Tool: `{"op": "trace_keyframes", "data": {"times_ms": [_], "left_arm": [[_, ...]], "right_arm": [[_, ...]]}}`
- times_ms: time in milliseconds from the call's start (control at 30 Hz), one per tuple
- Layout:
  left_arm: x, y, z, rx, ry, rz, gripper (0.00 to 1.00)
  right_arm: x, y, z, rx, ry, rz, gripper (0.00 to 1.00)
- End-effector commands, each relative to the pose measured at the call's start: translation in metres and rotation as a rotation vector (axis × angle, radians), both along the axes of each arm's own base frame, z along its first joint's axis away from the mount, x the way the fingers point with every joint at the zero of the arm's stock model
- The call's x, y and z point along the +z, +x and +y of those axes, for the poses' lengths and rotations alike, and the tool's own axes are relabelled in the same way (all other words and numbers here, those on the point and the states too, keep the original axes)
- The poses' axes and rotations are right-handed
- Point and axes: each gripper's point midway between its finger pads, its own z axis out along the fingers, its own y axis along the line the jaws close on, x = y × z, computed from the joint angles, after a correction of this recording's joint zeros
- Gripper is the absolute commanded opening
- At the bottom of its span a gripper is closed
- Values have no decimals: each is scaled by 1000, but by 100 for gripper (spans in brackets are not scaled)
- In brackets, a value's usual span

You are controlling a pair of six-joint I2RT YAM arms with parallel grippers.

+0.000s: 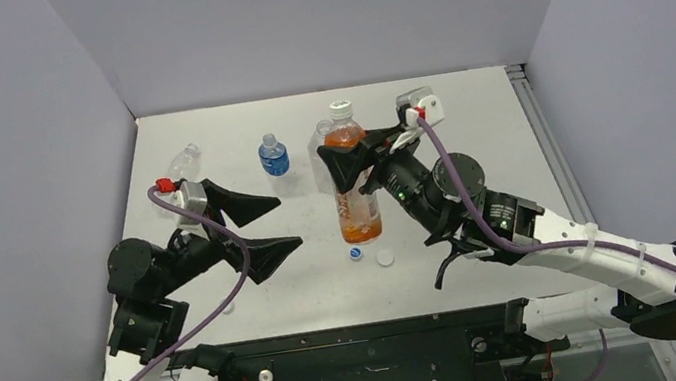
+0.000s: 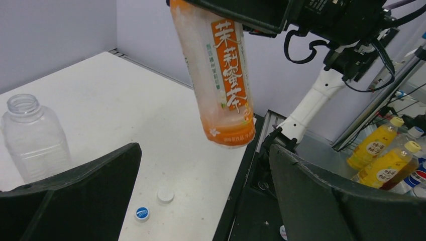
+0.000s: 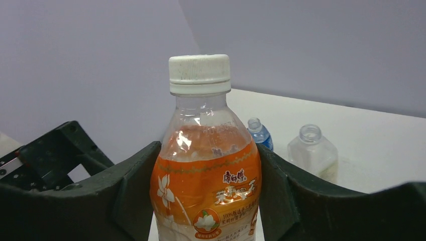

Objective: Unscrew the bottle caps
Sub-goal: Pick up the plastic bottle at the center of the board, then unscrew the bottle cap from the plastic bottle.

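An orange-labelled tea bottle (image 1: 356, 193) hangs tilted above the table, its base clear of the surface in the left wrist view (image 2: 223, 90). My right gripper (image 1: 350, 155) is shut on its shoulder, one finger on each side (image 3: 207, 183). Its white ridged bottle cap (image 3: 200, 74) sits on the neck (image 1: 340, 108). My left gripper (image 1: 290, 223) stands open to the bottle's left, with nothing between its fingers (image 2: 203, 165). Two loose caps lie on the table under the bottle: a blue-topped one (image 1: 356, 254) (image 2: 142, 213) and a white one (image 1: 384, 257) (image 2: 165, 195).
A small blue-labelled bottle (image 1: 273, 157) with an open neck stands at the back. A clear capless bottle (image 1: 320, 145) stands behind the orange one, another clear one (image 1: 186, 161) at the far left. Walls enclose the table. Yellow bottles (image 2: 382, 153) sit below the table's near edge.
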Motion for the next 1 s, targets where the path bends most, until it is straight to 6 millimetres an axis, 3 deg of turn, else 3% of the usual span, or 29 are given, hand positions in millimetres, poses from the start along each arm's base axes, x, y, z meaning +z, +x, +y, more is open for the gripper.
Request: {"op": "trace_keyframes", "data": {"times_ms": [0, 333, 467, 767, 833, 900, 967], "left_arm": [[39, -25, 0, -86, -62, -99, 96], [55, -42, -3, -161, -92, -93, 96], [52, -48, -4, -190, -77, -95, 96], [43, -54, -5, -221, -25, -155, 99], [48, -59, -5, -249, -18, -188, 89], [51, -63, -7, -282, -6, -212, 70], [53, -64, -9, -310, 11, -225, 41]], "right_arm": [[28, -23, 28, 48, 85, -100, 28], [73, -55, 71, 158, 227, -196, 22], [87, -66, 85, 196, 301, -218, 18], [92, -87, 113, 259, 316, -249, 10], [89, -90, 116, 274, 308, -251, 10], [86, -94, 121, 300, 302, -254, 10], [85, -97, 124, 324, 294, -261, 10]]}}
